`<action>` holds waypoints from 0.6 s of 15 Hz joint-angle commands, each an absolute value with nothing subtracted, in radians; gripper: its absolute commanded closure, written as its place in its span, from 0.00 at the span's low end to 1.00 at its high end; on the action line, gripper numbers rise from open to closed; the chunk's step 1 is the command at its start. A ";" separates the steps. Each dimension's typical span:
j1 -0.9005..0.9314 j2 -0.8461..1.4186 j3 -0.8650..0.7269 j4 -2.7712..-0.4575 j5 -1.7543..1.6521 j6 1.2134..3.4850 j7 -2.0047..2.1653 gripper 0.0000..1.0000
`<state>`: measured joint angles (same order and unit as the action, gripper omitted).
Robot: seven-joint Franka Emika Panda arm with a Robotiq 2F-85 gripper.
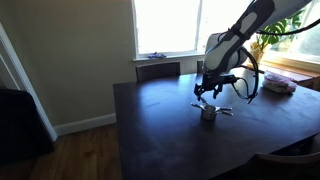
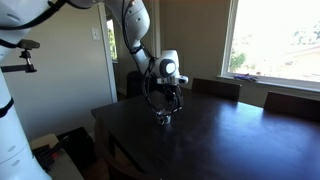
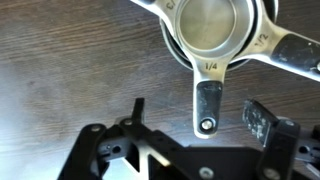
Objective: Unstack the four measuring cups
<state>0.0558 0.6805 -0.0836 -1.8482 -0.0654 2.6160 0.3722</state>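
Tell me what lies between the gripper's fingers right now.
In the wrist view, the handle marked 1/4, from the stacked measuring cups, lies inside the open gripper, touching neither finger. Bare dark table shows on both sides of it.

arm (image 1: 236,38) arched downward | gripper (image 3: 197,111) pointing straight down | jaws spread wide, clasping nothing

White segmented arm (image 2: 133,22), dark joints, black cable (image 1: 250,82) beside wrist, black two-fingered gripper (image 3: 195,106)
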 commanded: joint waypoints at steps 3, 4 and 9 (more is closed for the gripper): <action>0.117 0.744 -0.121 -1.782 -0.048 2.637 0.418 0.25; 0.122 0.751 -0.124 -1.775 -0.047 2.634 0.422 0.26; 0.116 0.731 -0.124 -1.794 -0.041 2.633 0.406 0.59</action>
